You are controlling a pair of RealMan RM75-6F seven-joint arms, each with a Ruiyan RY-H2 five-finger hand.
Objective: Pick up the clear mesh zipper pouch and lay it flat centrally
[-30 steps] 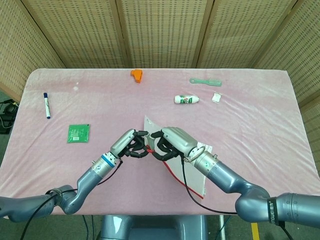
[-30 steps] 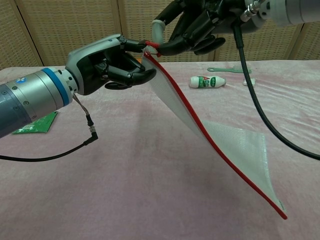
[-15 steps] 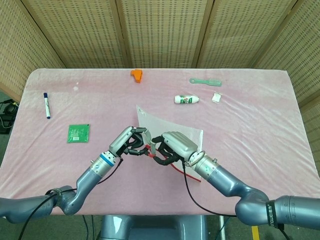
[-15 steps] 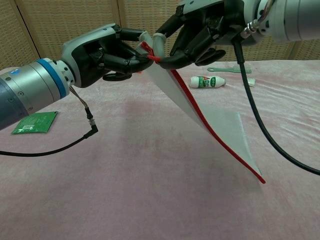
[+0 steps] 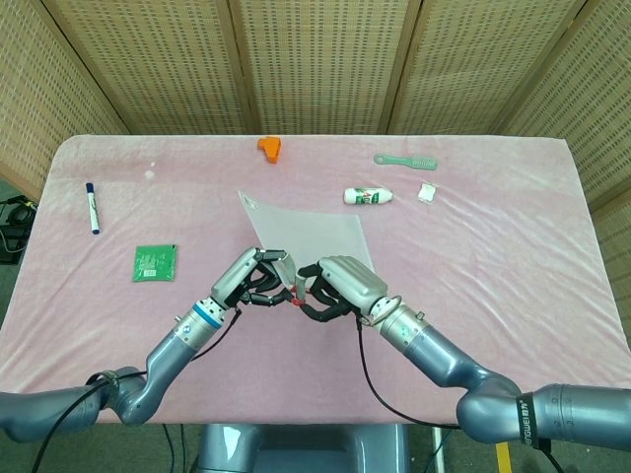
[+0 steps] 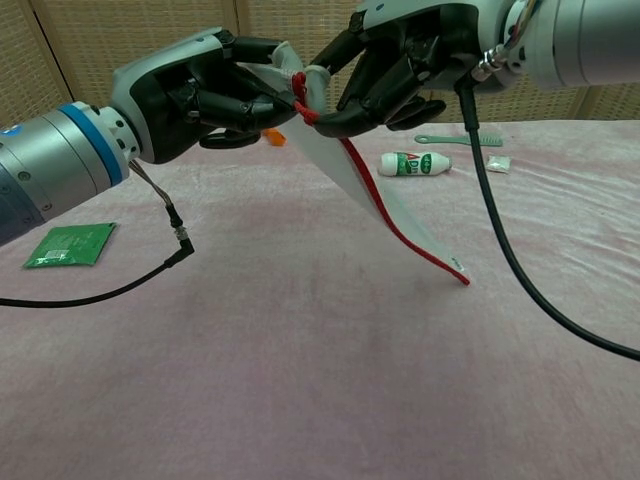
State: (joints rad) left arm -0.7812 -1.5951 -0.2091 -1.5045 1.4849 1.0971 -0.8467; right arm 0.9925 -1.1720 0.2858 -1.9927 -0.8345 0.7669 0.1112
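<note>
Pinching one red-edged corner together, left hand and right hand hide part of the mesh pouch.

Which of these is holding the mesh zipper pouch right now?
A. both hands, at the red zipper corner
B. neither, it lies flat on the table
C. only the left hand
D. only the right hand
A: the left hand and right hand meet at the red corner of the mesh zipper pouch, which hangs tilted.
</note>
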